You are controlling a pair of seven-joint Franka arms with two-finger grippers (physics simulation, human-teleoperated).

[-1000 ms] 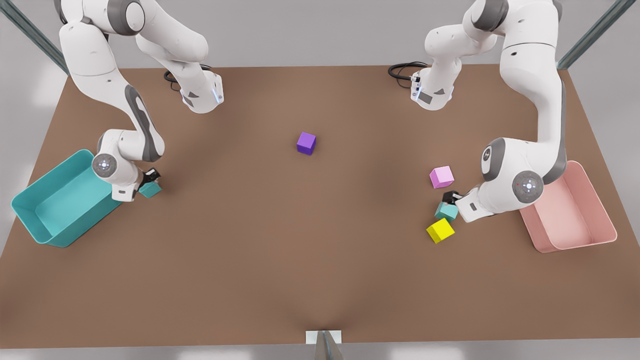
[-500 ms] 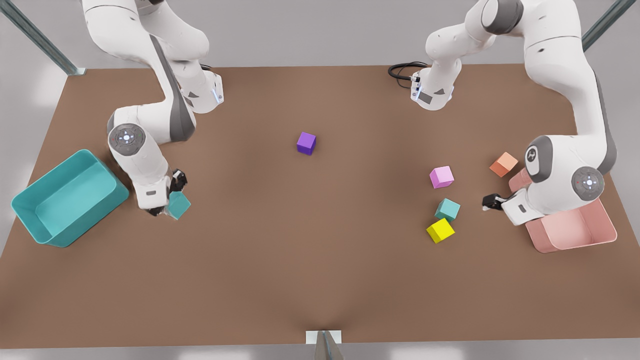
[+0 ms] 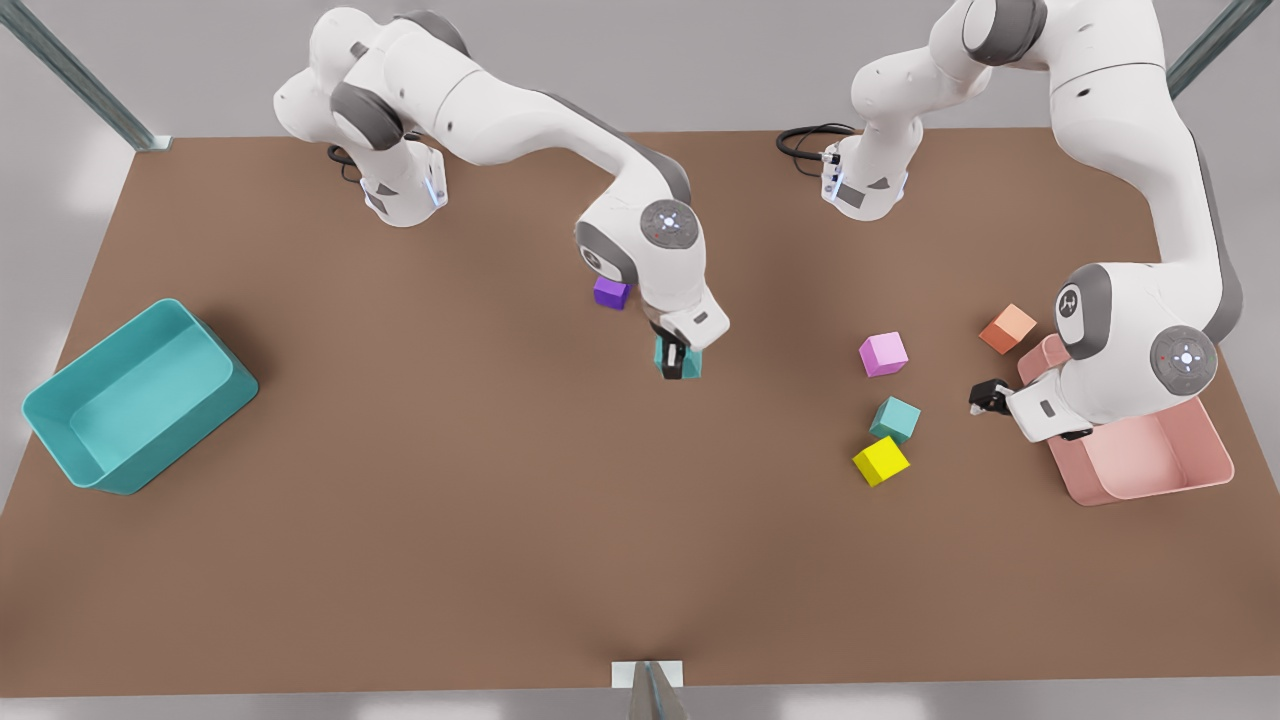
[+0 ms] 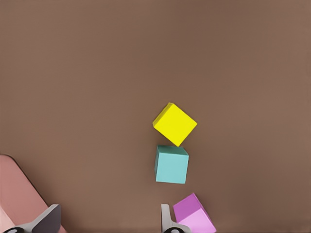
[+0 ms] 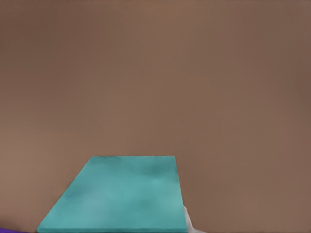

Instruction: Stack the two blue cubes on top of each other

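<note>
Simulated robot test cell, not a lived-in room. Plain brown counter [image 3: 400,560] against flat grey surround; metal frame struts [image 3: 75,75] at the far corners. Two white arms bolted near the far edge, cables coiled at their bases. Toy-coloured cubes, teal bin [image 3: 60,440] and pink bin [image 3: 1200,480] near opposite side edges.

Non-task clutter on brown table [image 3: 480,520]

Teal bin [image 3: 60,440] at front view's left edge, pink bin [image 3: 1205,455] at its right edge. Purple cube [image 3: 608,292] near table centre, partly covered. Pink cube [image 3: 883,354], yellow cube [image 3: 880,460] and orange cube [image 3: 1007,328] sit apart from each other on the right side; orange one just beside the pink bin's rim.
</note>
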